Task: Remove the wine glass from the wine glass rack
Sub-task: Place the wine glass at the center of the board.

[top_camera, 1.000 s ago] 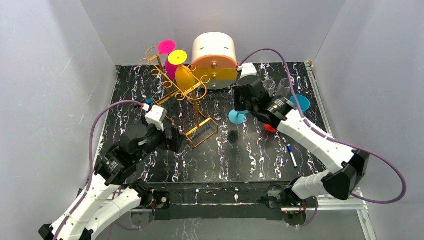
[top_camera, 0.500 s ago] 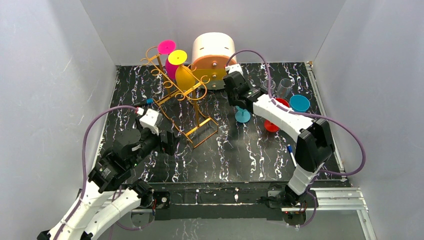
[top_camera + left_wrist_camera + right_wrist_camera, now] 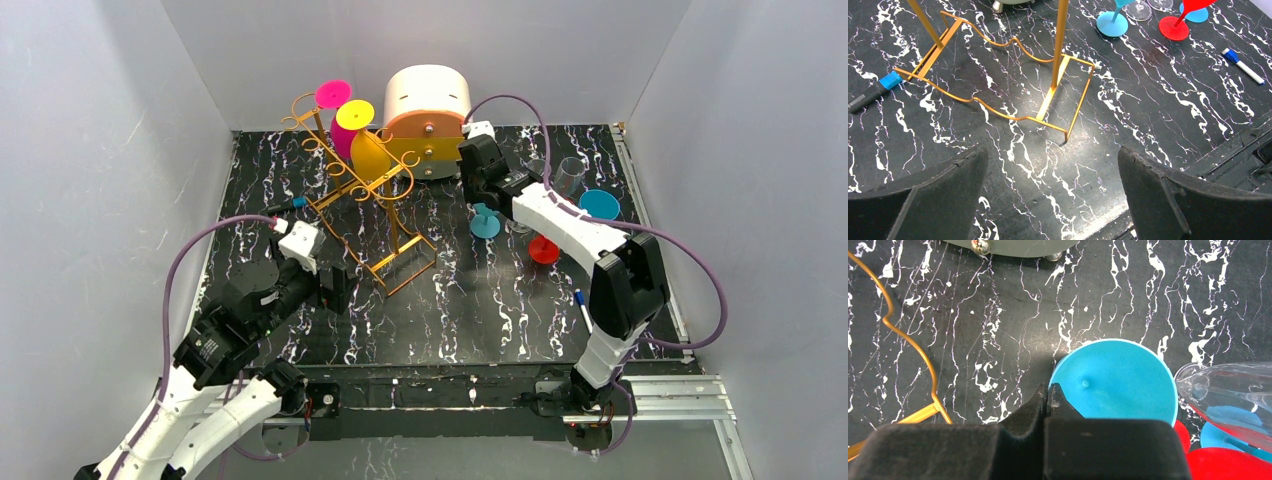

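The orange-gold wire wine glass rack point(image 3: 372, 205) stands at the back left, with its base also in the left wrist view point(image 3: 998, 75). A magenta wine glass point(image 3: 334, 96) and a yellow-footed orange wine glass point(image 3: 368, 152) hang from its rails. My left gripper point(image 3: 335, 288) is open and empty, held well up just left of the rack base point(image 3: 1050, 165). My right gripper point(image 3: 482, 190) is shut point(image 3: 1049, 390), with its tips at the left rim of a teal wine glass point(image 3: 1115, 382) that stands on the table point(image 3: 485, 226). Nothing shows between its fingers.
A white-and-orange round drawer box point(image 3: 430, 112) stands behind the rack. A red glass point(image 3: 544, 249), a blue glass point(image 3: 600, 205) and a clear glass point(image 3: 570, 172) are at the right. One blue-capped marker point(image 3: 583, 311) lies front right and another point(image 3: 873, 91) lies left of the rack.
My right arm has folded in and its gripper has moved back over the teal glass, which shifted slightly right. My left gripper has drawn back a little from the rack base.
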Action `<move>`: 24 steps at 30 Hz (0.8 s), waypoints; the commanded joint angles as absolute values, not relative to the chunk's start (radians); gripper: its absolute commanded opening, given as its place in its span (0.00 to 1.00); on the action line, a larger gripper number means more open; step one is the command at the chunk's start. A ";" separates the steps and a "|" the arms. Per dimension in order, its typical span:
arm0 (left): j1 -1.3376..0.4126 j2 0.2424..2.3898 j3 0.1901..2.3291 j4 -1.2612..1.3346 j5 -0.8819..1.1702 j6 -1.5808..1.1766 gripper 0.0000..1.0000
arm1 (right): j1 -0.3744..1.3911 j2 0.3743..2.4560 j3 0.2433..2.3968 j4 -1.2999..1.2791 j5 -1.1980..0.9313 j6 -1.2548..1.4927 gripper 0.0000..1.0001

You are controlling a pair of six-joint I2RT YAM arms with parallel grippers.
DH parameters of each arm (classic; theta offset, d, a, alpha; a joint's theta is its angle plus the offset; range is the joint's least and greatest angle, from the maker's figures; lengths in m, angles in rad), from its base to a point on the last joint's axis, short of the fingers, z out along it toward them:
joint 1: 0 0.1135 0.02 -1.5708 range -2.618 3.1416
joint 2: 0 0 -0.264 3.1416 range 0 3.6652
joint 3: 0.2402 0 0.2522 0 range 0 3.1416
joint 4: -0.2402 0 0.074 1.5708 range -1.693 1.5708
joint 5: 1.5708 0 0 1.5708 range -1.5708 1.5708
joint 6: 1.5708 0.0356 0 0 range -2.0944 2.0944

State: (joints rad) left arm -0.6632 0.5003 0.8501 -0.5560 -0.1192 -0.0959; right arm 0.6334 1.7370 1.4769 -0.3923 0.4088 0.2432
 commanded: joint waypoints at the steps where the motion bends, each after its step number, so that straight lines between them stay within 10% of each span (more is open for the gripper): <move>1: -0.664 0.511 0.882 -0.576 -0.084 -0.072 0.98 | 0.632 1.753 1.487 -0.370 0.424 0.243 0.02; 24: -0.663 0.565 0.892 -0.590 -0.057 -0.078 0.98 | 0.622 1.775 1.557 -0.443 0.445 0.243 0.24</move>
State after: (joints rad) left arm -0.6632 0.5591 0.8536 -0.5789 -0.0666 -0.0792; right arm 0.6285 1.7744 1.5002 -0.4221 0.4385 0.2485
